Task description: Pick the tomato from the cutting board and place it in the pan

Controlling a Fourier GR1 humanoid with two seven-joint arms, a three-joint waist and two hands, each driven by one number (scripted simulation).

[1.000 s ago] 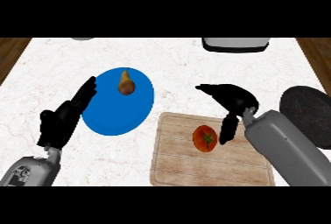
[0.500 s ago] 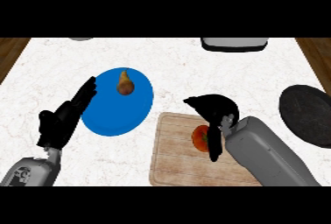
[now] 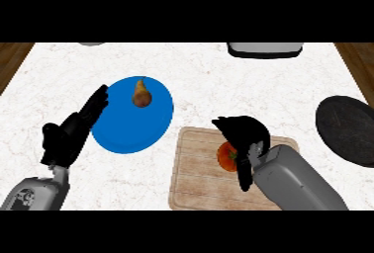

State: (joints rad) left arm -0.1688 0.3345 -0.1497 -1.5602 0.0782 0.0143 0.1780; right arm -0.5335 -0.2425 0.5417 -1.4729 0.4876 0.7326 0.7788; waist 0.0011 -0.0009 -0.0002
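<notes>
A white, faintly veined marble tabletop [image 3: 219, 74] carries a pale wooden cutting board [image 3: 196, 173] with visible grain, a smooth-skinned tomato [image 3: 226, 157], a smooth blue plate [image 3: 135, 132] and a matt, dark, slightly mottled pan [image 3: 349, 129].

Quick count: one tomato [image 3: 227, 156], one cutting board [image 3: 197, 173], one pan [image 3: 349, 129], one blue plate [image 3: 128, 128], one pear [image 3: 141, 95]. Two hands: left hand [image 3: 70, 136], right hand [image 3: 245, 131].
</notes>
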